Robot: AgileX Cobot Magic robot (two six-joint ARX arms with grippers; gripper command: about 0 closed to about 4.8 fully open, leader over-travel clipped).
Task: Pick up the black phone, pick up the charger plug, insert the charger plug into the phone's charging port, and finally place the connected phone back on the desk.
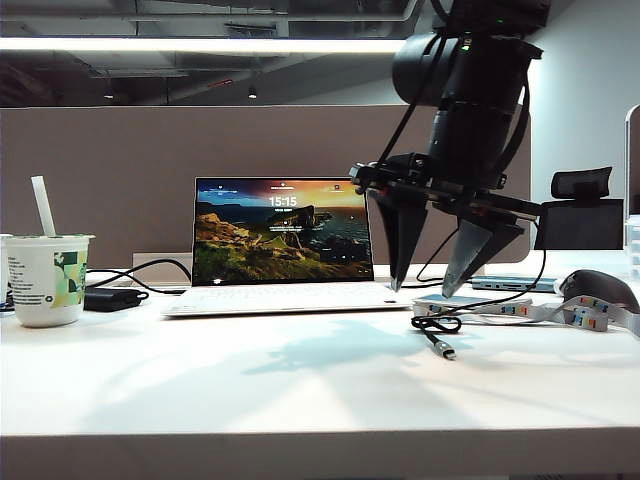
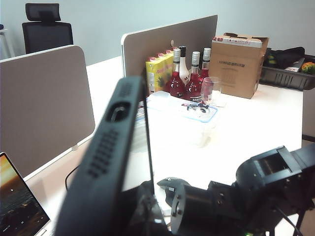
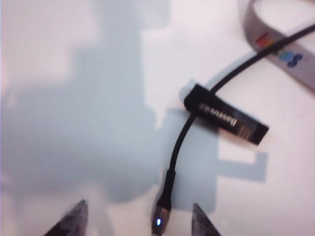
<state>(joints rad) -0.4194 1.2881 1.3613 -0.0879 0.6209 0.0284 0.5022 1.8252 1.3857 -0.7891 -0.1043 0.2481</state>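
A: Checking the right gripper point(image 3: 136, 219) first: its jaws stand apart, hovering above the charger plug point(image 3: 161, 218), nothing held. The plug lies flat on the bench point(image 1: 250, 390), near the laptop's right front corner.

B: And the left gripper point(image 2: 140, 206)?

A: Its jaws are clamped narrow on the black phone point(image 2: 106, 162), raised edge-on; where it sits relative to the laptop I cannot tell.

B: Handling notes for the plug?

A: Judge it light, small and hard, on a limp cable point(image 3: 206, 93) that may drag. Grip the stiff shell behind the metal tip, not the cable.

B: Surface?

A: Smooth, glossy white, probably slippery. A fabric divider panel point(image 1: 100, 170) stands behind the laptop; a lanyard point(image 1: 560, 312) lies right of it.
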